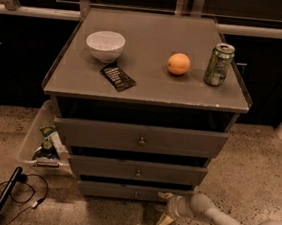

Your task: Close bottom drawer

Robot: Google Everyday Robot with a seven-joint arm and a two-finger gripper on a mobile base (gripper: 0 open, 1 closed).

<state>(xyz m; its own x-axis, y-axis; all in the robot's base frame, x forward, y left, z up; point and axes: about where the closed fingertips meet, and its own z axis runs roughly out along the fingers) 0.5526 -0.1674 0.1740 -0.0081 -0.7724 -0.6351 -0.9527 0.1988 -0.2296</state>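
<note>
The grey cabinet [148, 87] has three drawers. The bottom drawer [122, 191] is the lowest slim grey front with a small round knob [136, 195]; its front sits close under the middle drawer [137, 170], nearly in line with it. My gripper [165, 209] is at the end of the white arm [219, 224] coming in from the lower right. It sits low at the right end of the bottom drawer's front, with one finger [165, 195] against the panel and the other finger [164, 221] spread down toward the floor. It holds nothing.
On the cabinet top stand a white bowl [105, 45], a dark snack packet [117, 77], an orange [179, 63] and a green can [218, 64]. A white bin [43, 142] with items sits left of the cabinet. Black cables [7, 191] lie on the floor at left.
</note>
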